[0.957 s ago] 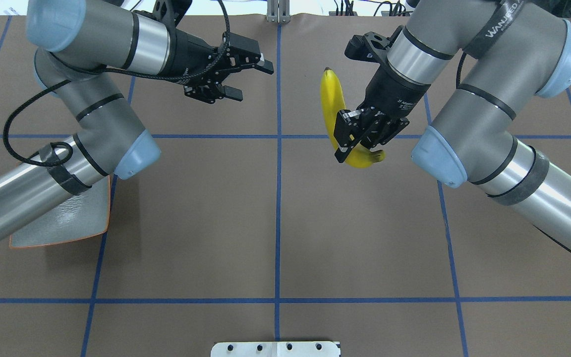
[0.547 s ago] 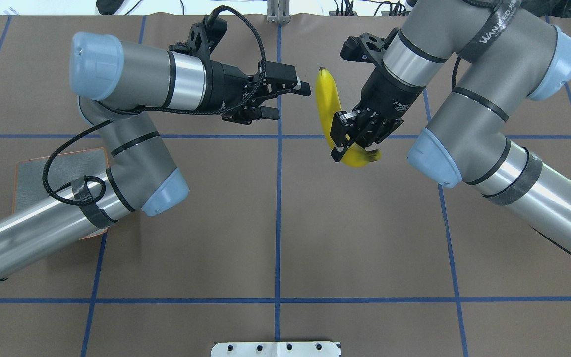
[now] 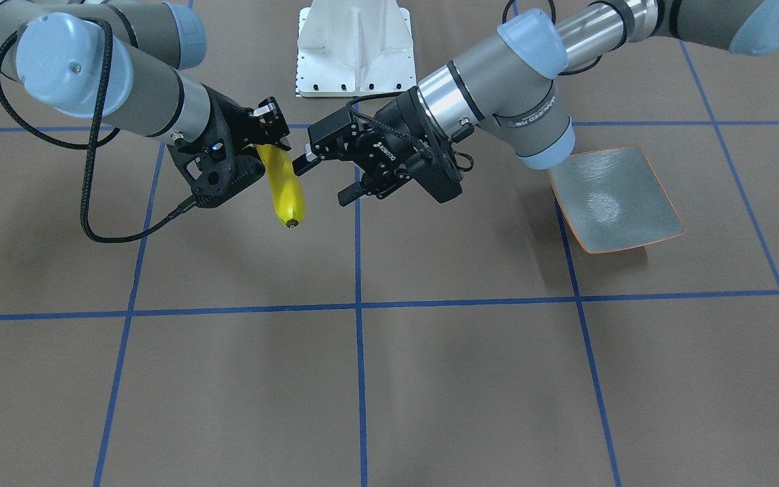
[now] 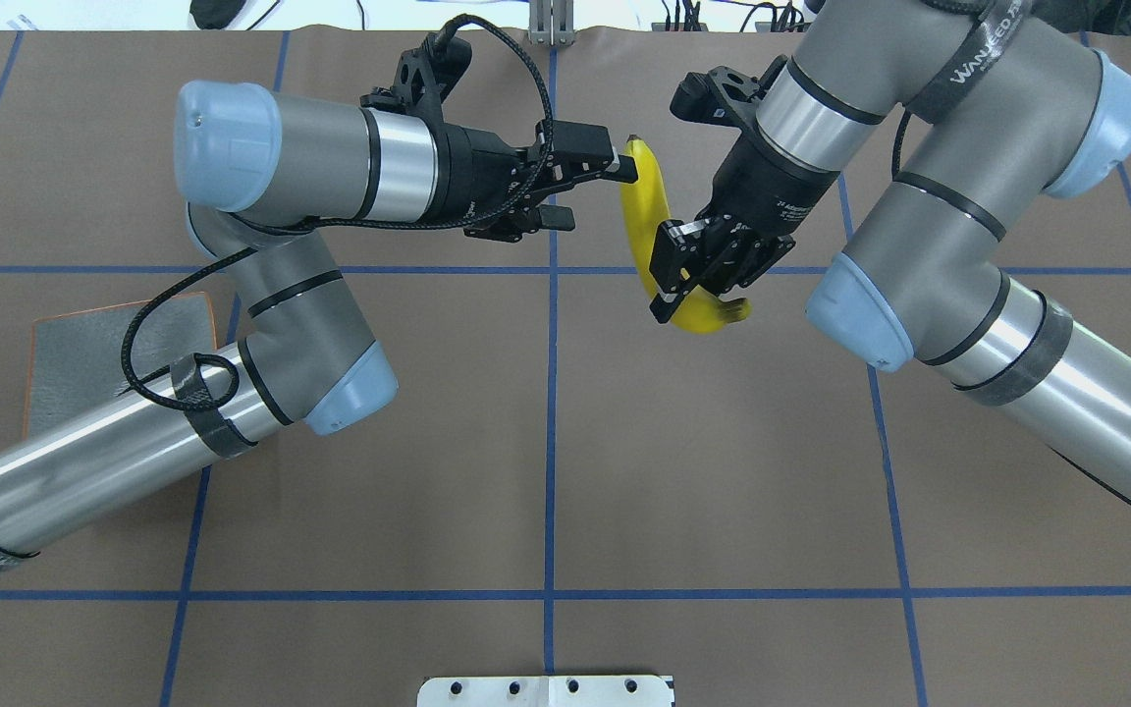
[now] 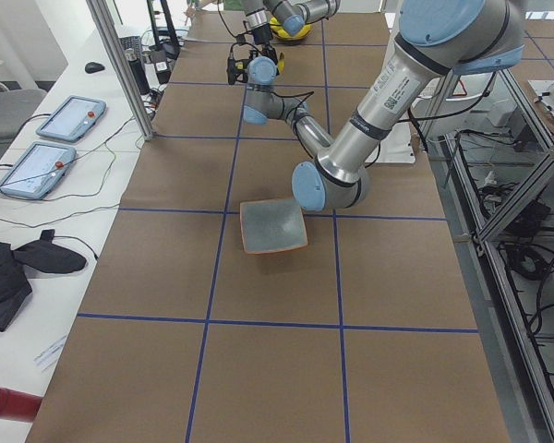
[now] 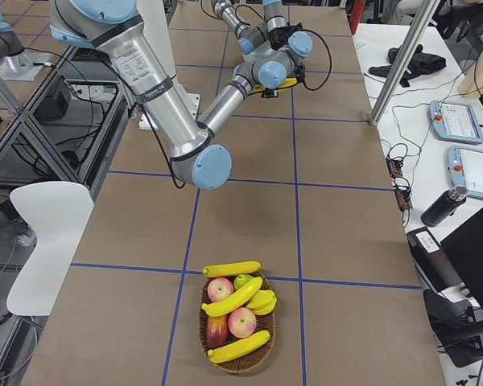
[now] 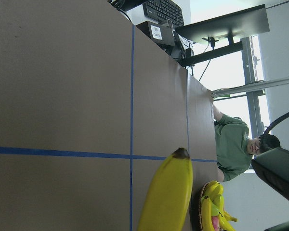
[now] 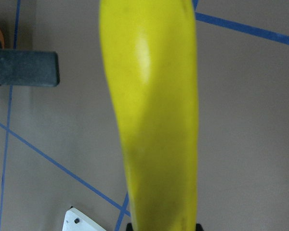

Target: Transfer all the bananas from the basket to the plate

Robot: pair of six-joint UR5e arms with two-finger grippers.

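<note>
item: banana (image 4: 646,201), off the desk. right jaws clamped near one end; the free, dark-tipped end lies just beside the left jaws, which stand apart. plate (image 3: 612,203) is well behind the left jaws. basket (image 6: 237,338), with more bananas, is far from both. bring the left jaws around the free half, close squarely across it, and only then let the right jaws go.

The right tool (image 4: 688,290) is clamped on the lower half of a curved yellow banana (image 4: 646,211), held over the brown desk (image 4: 546,442) with its blue tape grid. The left tool (image 4: 590,191) has its fingers apart, one fingertip at the banana's dark far end. A square grey-blue plate with an orange rim (image 4: 75,344) lies partly under the left arm.
</note>
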